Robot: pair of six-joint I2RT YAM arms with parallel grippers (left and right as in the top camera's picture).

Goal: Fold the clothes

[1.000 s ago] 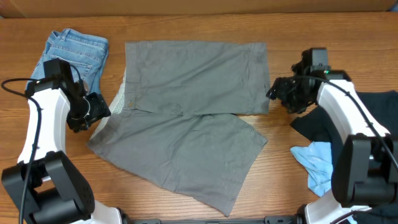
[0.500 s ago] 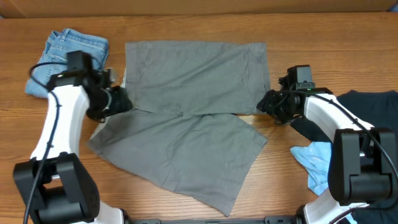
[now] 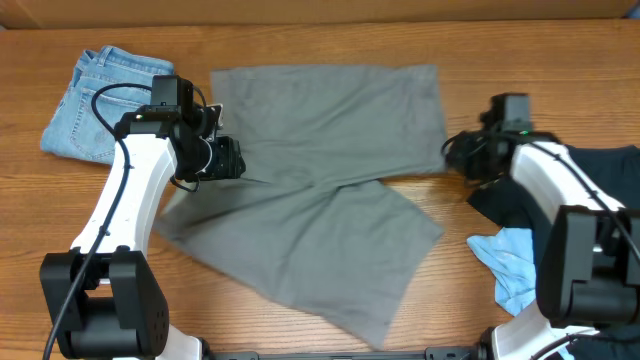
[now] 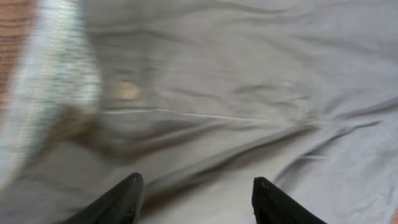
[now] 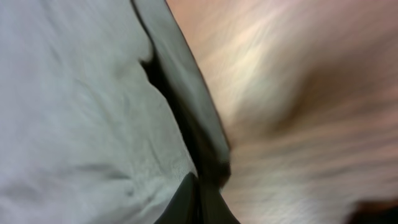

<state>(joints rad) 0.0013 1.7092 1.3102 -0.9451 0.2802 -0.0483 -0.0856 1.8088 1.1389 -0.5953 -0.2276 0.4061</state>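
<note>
The grey shorts [image 3: 320, 190] lie spread flat mid-table, one leg toward the back and the other slanting to the front right. My left gripper [image 3: 232, 160] hovers over their waist end. In the left wrist view it [image 4: 198, 186] stands open above the fabric, with nothing between its fingers. The pale inner waistband [image 4: 50, 93] and a button [image 4: 127, 90] show ahead of it. At the right edge of the back leg, my right gripper [image 3: 452, 155] is shut on the hem. The right wrist view shows its closed tips [image 5: 202, 199] pinching the edge of the shorts [image 5: 81, 106].
Folded light-blue jeans [image 3: 110, 100] lie at the back left, behind my left arm. A dark navy shirt [image 3: 600, 185] and a light-blue cloth [image 3: 512, 262] lie at the right, under and beside my right arm. The wooden table [image 3: 320, 40] shows around the shorts.
My left gripper has swung right from the table's left side onto the shorts' waist. My right gripper has closed on the hem, and the shorts have shifted slightly to the right.
</note>
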